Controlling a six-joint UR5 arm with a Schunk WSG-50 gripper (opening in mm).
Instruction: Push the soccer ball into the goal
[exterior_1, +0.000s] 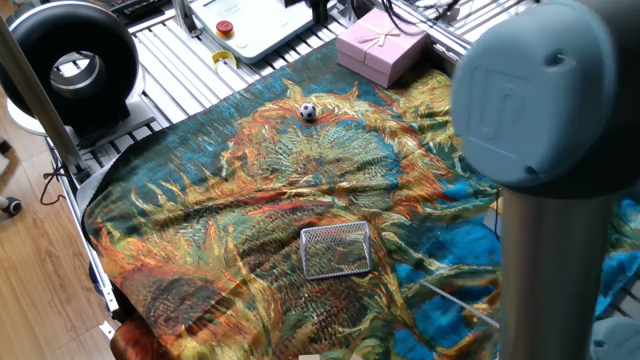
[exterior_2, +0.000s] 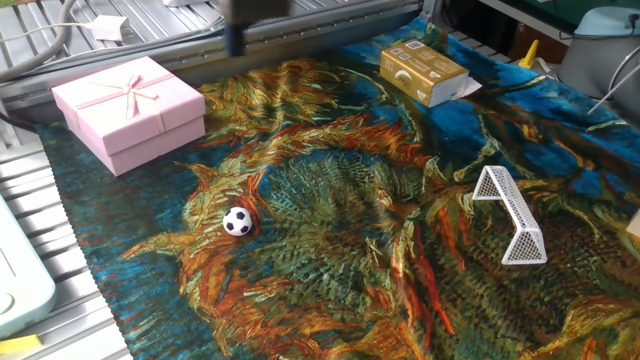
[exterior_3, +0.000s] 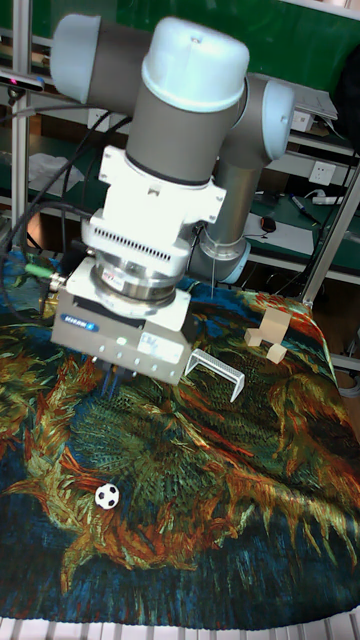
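The tiny black-and-white soccer ball (exterior_1: 308, 112) (exterior_2: 237, 221) (exterior_3: 107, 495) rests on the patterned cloth, near the end where the pink box stands. The goal (exterior_1: 336, 250) (exterior_2: 512, 215) (exterior_3: 215, 368), a small silver wire-mesh frame, sits at the opposite part of the cloth, well apart from the ball. My gripper (exterior_1: 320, 10) (exterior_2: 237, 40) hangs above the cloth's far edge, beyond the ball and away from it. It is blurred and shows as one narrow dark bar, fingers together, holding nothing. In the tall view the fingers show below its body.
A pink gift box (exterior_1: 383, 50) (exterior_2: 128, 108) stands at the cloth's edge near the gripper. A tan cardboard box (exterior_2: 424, 72) lies by another edge. Wooden blocks (exterior_3: 268, 335) sit beyond the goal. The arm's grey joint (exterior_1: 520, 100) blocks the right of one fixed view.
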